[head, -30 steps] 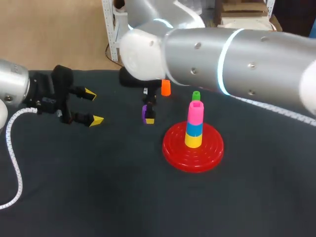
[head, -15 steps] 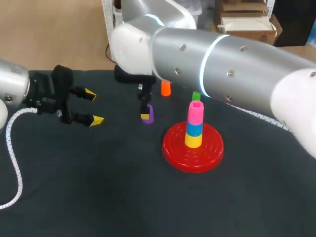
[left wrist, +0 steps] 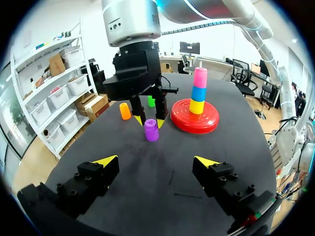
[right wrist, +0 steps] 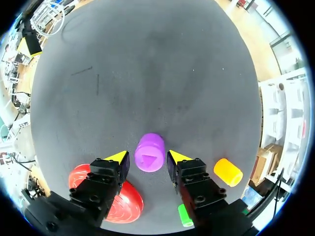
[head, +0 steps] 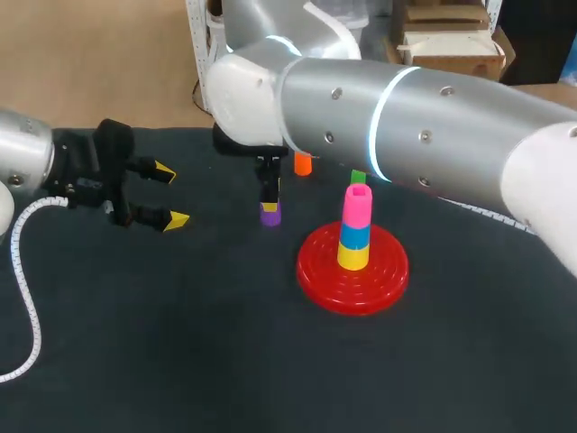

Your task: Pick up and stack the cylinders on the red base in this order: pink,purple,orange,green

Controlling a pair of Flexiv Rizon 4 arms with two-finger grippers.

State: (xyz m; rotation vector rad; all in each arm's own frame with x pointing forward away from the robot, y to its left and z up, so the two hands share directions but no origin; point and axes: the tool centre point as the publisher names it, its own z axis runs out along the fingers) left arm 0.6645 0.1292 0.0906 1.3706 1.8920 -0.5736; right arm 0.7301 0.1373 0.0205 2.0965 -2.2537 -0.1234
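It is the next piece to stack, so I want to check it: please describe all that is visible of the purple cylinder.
The purple cylinder is short, smooth and plastic-looking, with a triangular mark on top. It stands upright on the dark table, apart from the red base, between the open jaws of the right gripper; whether they touch it is unclear.

In the head view the right arm (head: 406, 117) covers the top of the green cylinder (head: 358, 176) and the top of the orange cylinder (head: 303, 164). The left arm (head: 22, 162) is cut off at the edge. In the right wrist view the right gripper (right wrist: 147, 157) hides part of the red base (right wrist: 129, 202).
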